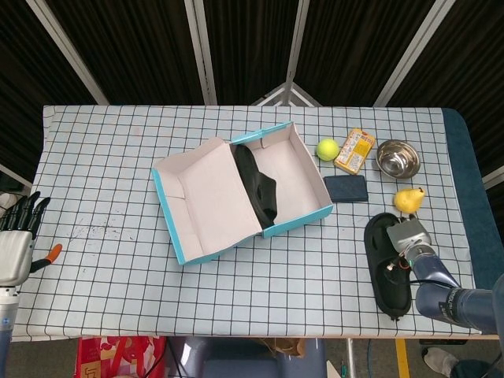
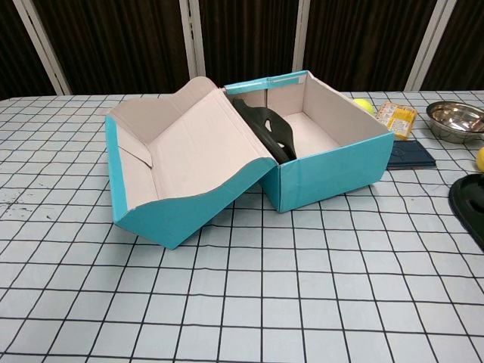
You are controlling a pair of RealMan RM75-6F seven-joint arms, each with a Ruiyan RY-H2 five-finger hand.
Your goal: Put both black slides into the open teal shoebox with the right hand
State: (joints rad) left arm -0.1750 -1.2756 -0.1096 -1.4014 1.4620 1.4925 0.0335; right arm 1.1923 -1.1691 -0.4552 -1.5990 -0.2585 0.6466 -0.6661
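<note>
Resting on black slide [image 1: 389, 268], right hand [image 1: 408, 236], grip unclear.

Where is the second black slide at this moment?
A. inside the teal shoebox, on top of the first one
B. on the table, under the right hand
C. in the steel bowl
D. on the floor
B: one black slide leans inside the teal shoebox, and the other slide lies on the table near the front right edge, under the right hand.
</note>
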